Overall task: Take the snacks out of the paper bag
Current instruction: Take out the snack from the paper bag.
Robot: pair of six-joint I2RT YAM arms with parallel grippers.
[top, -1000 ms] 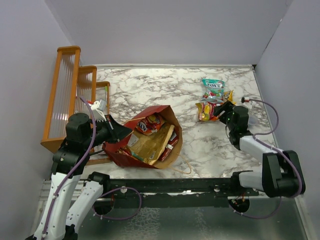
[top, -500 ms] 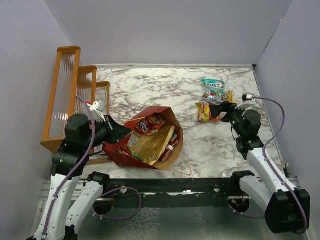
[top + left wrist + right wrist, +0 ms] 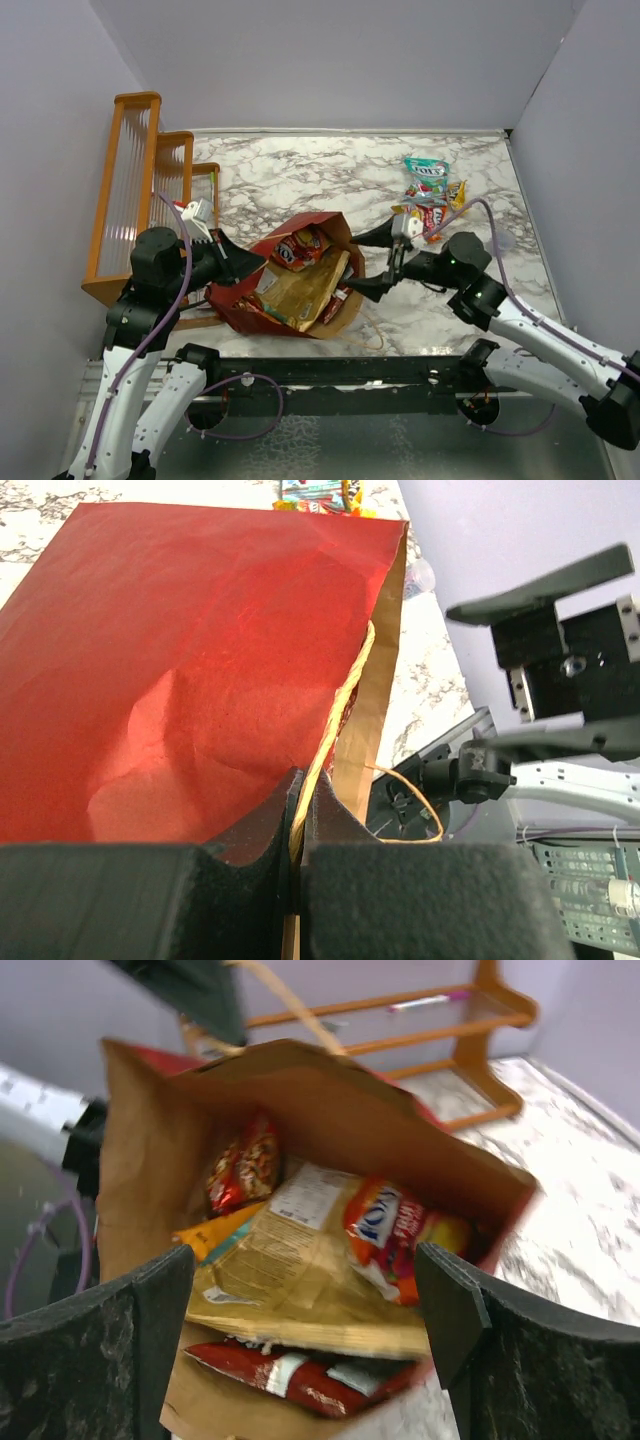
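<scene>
The paper bag [image 3: 340,312] lies on its side on the marble table, mouth facing right. My left gripper [image 3: 235,265] is shut on its twisted tan handle [image 3: 340,705] at the dark red upper wall [image 3: 180,660]. My right gripper [image 3: 372,262] is open and empty, just outside the mouth and facing in. Between its jaws [image 3: 305,1290] I see an orange-brown chip bag [image 3: 300,1260], a red-yellow pack [image 3: 400,1225], a dark red packet [image 3: 290,1375] and a red pack [image 3: 245,1165] further in. A teal-white pouch [image 3: 428,172] and candy packs [image 3: 425,215] lie on the table at the back right.
The orange wooden rack [image 3: 140,190] stands at the left, behind the bag in the right wrist view [image 3: 440,1020]. The bag's second handle [image 3: 372,335] lies loose on the table near the front edge. Grey walls enclose the table.
My right arm has swung left from the snack pile at the back right to the bag's mouth, gripper open. The left arm and the bag have not moved.
</scene>
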